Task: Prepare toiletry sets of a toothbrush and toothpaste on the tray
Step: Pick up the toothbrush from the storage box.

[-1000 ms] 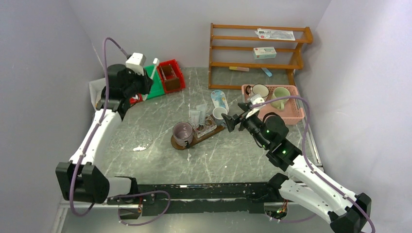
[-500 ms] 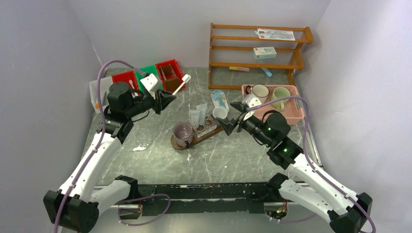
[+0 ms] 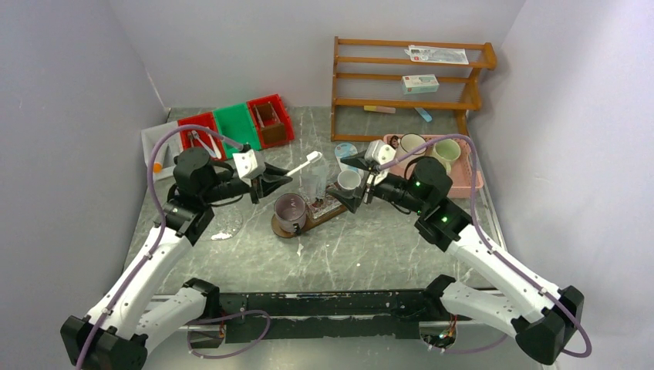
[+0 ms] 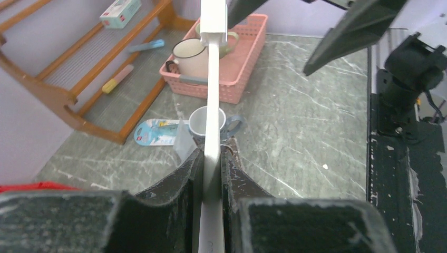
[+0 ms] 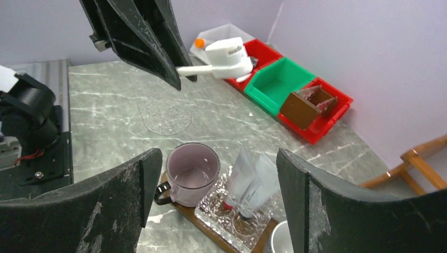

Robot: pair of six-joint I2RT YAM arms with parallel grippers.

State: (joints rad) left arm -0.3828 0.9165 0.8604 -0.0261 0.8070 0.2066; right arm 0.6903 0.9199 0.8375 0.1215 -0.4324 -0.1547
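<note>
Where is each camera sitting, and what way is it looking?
Top external: high behind the arms, looking down on the table; both arms, left gripper and right gripper, show.
Left wrist: on the left arm, looking along its gripper, shut on the toothbrush, toward the pink basket.
Right wrist: on the right arm, looking between its open gripper's fingers at the purple mug on the tray.
Shared: both wrist views show the toothbrush.
</note>
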